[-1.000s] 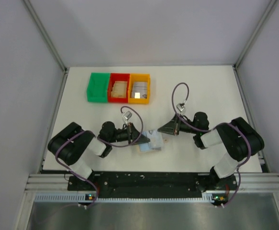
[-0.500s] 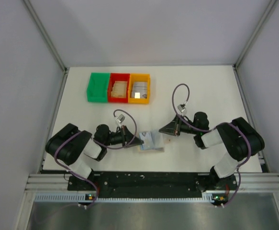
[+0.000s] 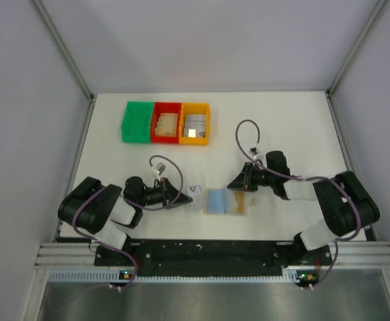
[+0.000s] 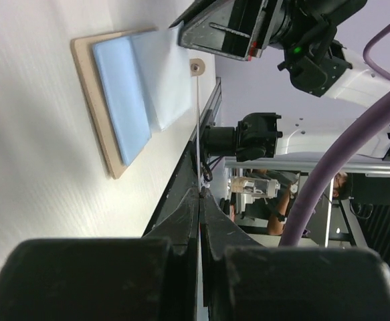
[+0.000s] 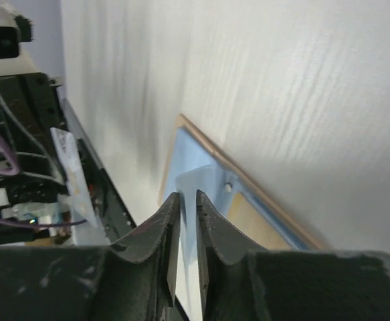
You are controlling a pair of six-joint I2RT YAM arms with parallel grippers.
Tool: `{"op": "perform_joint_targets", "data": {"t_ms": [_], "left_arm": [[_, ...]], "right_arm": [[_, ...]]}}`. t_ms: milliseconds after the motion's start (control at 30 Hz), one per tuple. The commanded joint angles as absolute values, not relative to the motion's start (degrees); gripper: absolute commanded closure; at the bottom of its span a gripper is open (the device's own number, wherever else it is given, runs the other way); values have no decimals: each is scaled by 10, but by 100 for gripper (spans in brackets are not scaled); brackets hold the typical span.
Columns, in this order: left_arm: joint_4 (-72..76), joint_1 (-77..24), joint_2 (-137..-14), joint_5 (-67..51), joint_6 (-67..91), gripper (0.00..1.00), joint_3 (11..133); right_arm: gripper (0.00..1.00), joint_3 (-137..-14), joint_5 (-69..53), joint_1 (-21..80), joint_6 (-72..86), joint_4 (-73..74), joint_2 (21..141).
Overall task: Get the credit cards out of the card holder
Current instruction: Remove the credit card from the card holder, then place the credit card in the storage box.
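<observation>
The card holder [image 3: 218,200] lies open and flat on the white table, blue-grey lining up with a tan rim. It also shows in the left wrist view [image 4: 121,93] and the right wrist view [image 5: 181,160]. A tan credit card [image 5: 255,224] sits in its right pocket. My left gripper [image 3: 189,196] is just left of the holder, shut on a thin pale credit card [image 3: 197,193]. From the left wrist that card [image 4: 199,134] is seen edge-on, and the gripper [image 4: 200,194] pinches its near end. My right gripper [image 3: 232,185] hovers over the holder's upper right; its jaws [image 5: 186,195] stand slightly open with a flap of the holder between them.
Three small bins stand in a row at the back left: green [image 3: 136,122], red [image 3: 167,123] holding tan cards, and orange [image 3: 195,124] holding silver cards. The black rail [image 3: 208,251] with both arm bases runs along the near table edge.
My left gripper has drawn back to the left with a card, clear of the holder. The holder now lies spread flat, further right. My right gripper's jaws have parted a little.
</observation>
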State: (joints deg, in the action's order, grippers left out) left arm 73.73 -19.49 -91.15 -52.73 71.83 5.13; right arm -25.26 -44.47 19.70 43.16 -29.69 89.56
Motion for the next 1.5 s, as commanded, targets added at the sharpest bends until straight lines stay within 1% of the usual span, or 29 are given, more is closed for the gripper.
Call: {"op": "perform_joint_targets", "data": {"t_ms": [0,100,167,200,267,367,500,567,700,800,867,967,1067,1133,1200,1367,1400,1467], "left_arm": [[918,-191,-880,-556,710,100,69],[855,-191,-854,-569,684,100,95],[797,-191,-832,-577,659,100,112],[767,-191,-821,-586,645,100,126],[701,-192,-798,-605,611,100,154],[585,-193,-766,-635,553,100,201],[395,-199,-726,-657,441,100,267],[350,-204,-716,-662,416,100,289],[339,-217,-715,-675,420,100,315],[336,-234,-715,-681,424,100,333],[337,-245,-714,-686,428,100,345],[337,-254,-708,-689,429,100,357],[336,-260,-708,-694,432,100,366],[334,-262,-708,-697,432,100,368],[335,-264,-707,-699,433,100,370],[333,-265,-703,-703,432,100,379],[332,-265,-702,-704,432,100,381],[330,-265,-700,-702,432,100,383]], "right_arm": [[80,-302,-326,191,297,-59,805],[58,-337,-234,191,244,73,747],[48,-360,-197,191,213,131,712],[45,-370,-193,191,199,147,695],[37,-392,-218,192,175,172,668],[27,-422,-310,192,160,176,640],[21,-472,-446,196,172,153,642],[20,-489,-509,199,190,129,646],[20,-525,-589,228,218,79,666],[20,-536,-614,250,252,16,685],[22,-540,-620,259,274,-20,700],[27,-558,-621,273,272,-19,724],[35,-563,-623,282,272,-27,738],[42,-563,-634,285,276,-32,744],[53,-563,-640,288,276,-33,747],[91,-555,-650,293,274,-36,748],[99,-553,-650,293,275,-40,747],[100,-549,-650,293,282,-47,741]]}}
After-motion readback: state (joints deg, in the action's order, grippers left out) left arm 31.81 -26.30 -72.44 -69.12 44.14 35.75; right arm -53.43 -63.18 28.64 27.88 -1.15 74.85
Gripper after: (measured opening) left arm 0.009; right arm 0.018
